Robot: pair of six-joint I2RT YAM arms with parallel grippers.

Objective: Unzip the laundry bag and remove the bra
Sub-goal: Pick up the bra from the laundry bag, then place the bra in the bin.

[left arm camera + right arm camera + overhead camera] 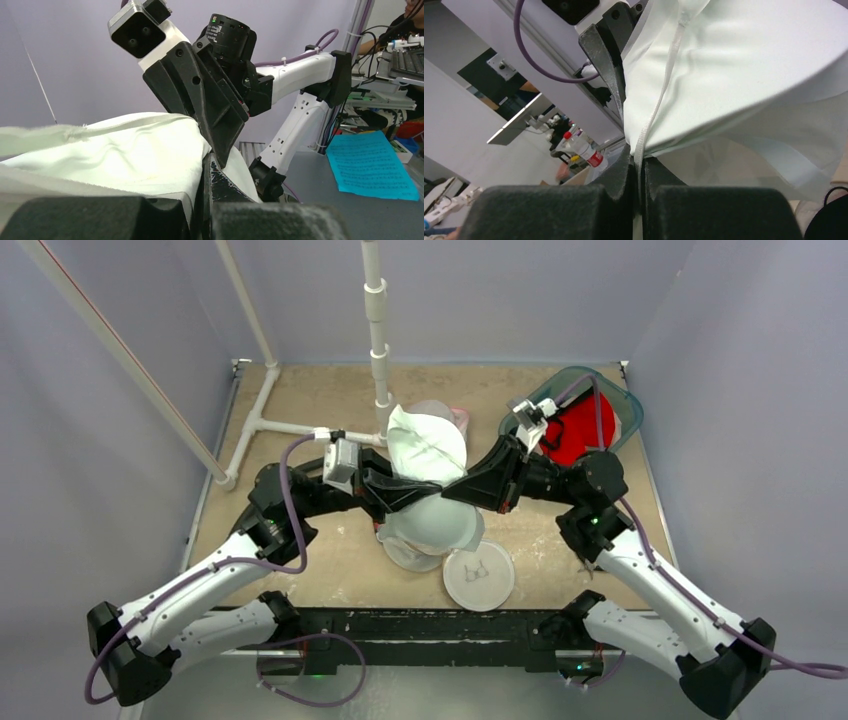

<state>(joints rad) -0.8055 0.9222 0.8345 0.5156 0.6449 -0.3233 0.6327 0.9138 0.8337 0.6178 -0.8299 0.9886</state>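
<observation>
White fabric hangs lifted between both arms at the table's middle. My left gripper (400,492) is shut on the fabric (125,155) from the left. My right gripper (455,490) is shut on the fabric's edge, a white strip pinched between its pads (624,175). The two grippers meet tip to tip at the fabric. Whether the bra lies inside the laundry bag I cannot tell.
The open laundry bag and its round white lid lie under the lifted fabric near the front edge. A teal bin (610,390) holding red cloth (577,430) stands back right. A white pipe frame (375,320) rises at the back.
</observation>
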